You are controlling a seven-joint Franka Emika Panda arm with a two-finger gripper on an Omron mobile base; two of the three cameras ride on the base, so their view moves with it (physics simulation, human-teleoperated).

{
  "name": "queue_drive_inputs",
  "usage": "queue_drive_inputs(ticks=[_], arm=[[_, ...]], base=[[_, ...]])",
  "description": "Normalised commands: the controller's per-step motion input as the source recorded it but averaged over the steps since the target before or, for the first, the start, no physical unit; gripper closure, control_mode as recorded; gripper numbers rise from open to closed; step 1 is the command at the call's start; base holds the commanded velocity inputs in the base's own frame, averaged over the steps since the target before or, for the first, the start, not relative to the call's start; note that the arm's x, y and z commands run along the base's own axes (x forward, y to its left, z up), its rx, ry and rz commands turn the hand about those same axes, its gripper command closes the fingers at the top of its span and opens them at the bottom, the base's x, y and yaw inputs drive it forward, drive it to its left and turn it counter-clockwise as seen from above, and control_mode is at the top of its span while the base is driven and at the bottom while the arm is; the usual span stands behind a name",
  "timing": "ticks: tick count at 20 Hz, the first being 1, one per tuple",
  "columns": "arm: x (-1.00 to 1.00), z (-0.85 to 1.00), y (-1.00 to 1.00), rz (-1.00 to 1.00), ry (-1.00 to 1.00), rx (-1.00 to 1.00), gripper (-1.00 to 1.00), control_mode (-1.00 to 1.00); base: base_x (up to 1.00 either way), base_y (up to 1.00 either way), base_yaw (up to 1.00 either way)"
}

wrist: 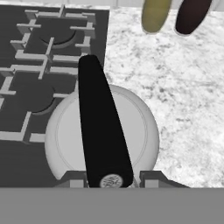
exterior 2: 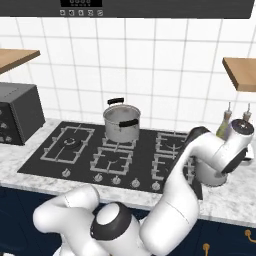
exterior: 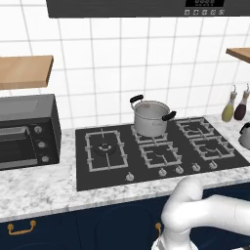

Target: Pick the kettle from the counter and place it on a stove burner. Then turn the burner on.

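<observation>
Two-finger gripper [wrist: 111, 177] is closed on the thin black arched handle of the small pale grey-white kettle [wrist: 140, 131], at the speckled marble counter [wrist: 183, 100] just right of the black stove, ready to lift & carry left.

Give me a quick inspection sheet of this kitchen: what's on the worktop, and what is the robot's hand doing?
Surface: speckled marble counter with a black cooktop set in it.
Job's things: kettle at the cooktop's right edge, partly over the counter; large stove burner at the left is bare.
Clutter: steel pot on a rear burner; two bottles by the wall; toaster oven on the left.
Grippers: gripper shut on the kettle's black handle, a finger either side.
Cables: nothing seen.
Surroundings: white tiled wall, wooden shelves, range hood, navy cabinets with brass handles.
</observation>
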Motion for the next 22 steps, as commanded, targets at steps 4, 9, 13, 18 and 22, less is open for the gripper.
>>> queue_drive_inputs(ticks=[4, 9, 13, 18, 22], arm=[[0.00, 0.19, 0.70, 0.00, 0.00, -0.11, 1.00, -1.00], [0.00, 0.11, 0.59, 0.00, 0.00, -0.08, 1.00, -1.00], [-0.01, 0.13, 0.54, 0.00, 0.00, -0.07, 1.00, -1.00], [0.00, 0.13, 0.49, 0.00, 0.00, -0.03, 1.00, -1.00], [0.00, 0.01, 0.44, 0.01, 0.00, -0.01, 1.00, -1.00]], base=[[0.00, 0.00, 0.00], [0.00, 0.00, 0.00], [0.00, 0.00, 0.00], [0.00, 0.00, 0.00], [0.00, 0.00, 0.00]])
